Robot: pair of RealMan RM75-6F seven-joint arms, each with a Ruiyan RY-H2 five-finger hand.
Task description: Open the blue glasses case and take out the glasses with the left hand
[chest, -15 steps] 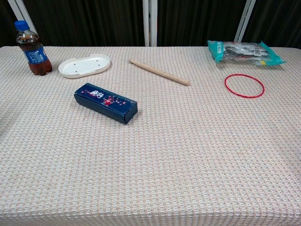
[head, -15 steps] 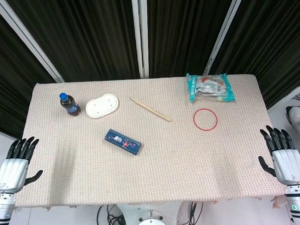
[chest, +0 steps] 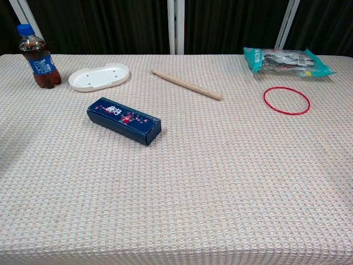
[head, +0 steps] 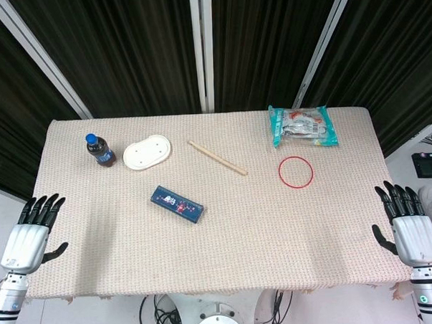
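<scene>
The blue glasses case [head: 177,204] lies closed on the woven table cover, left of the middle, its long side slanting toward the near right; the chest view shows the blue glasses case [chest: 123,120] with a small red pattern on its lid. No glasses are visible. My left hand [head: 30,235] hovers beside the table's left edge, fingers spread and empty, well away from the case. My right hand [head: 409,226] is at the table's right edge, fingers spread and empty. Neither hand appears in the chest view.
A cola bottle [head: 99,150] stands at the far left beside a white oval dish [head: 147,151]. A wooden stick [head: 216,158] lies behind the case. A red ring [head: 295,172] and a snack packet [head: 302,125] are at the far right.
My left hand has moved slightly farther away and to the right along the table's left edge. The right hand and the objects are as before.
</scene>
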